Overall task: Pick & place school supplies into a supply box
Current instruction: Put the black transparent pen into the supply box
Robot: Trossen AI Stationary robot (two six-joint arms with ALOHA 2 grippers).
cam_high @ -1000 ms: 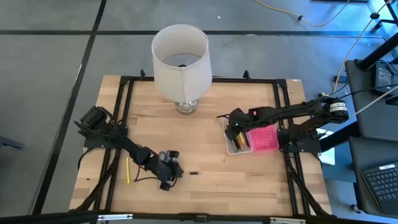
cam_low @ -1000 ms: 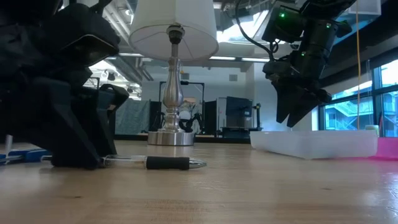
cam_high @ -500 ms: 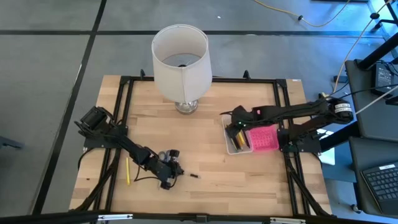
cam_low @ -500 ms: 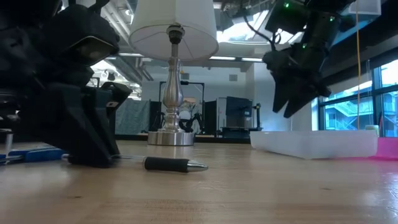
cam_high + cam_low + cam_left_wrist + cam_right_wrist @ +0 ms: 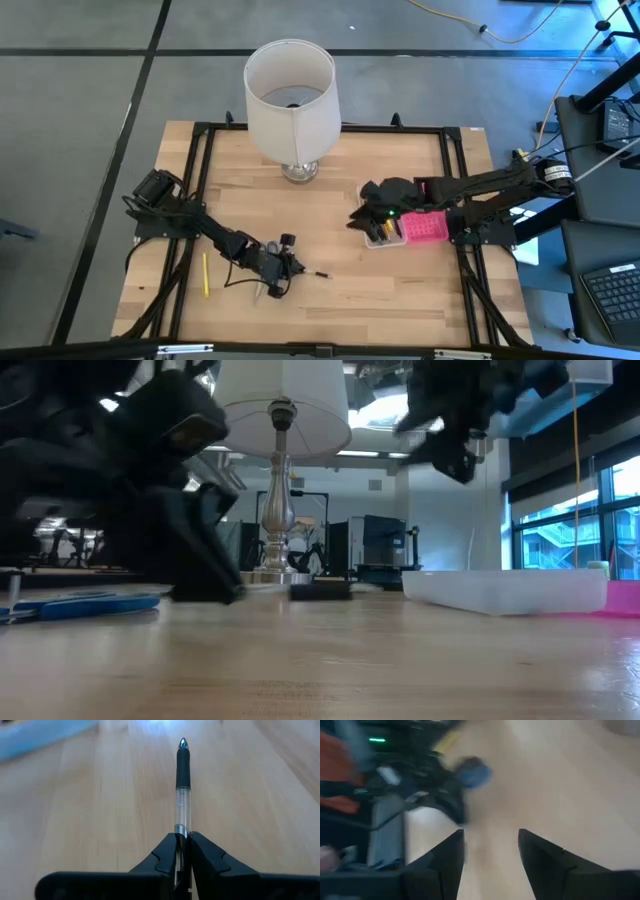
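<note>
This is a robotics lab in a large open industrial hall: beyond the left claw the wooden surface gives way to ceiling strip lights, tall windows and equipment racks, with cables on the grey floor.

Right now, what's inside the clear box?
The box holds a few supplies, yellow and dark. The right gripper hangs open over its far end, hiding part of it. The pink basket stands beside it.

Left pincer low over the counter, fingers pinched tight together. Right pincer raised, fingers spread apart.
</note>
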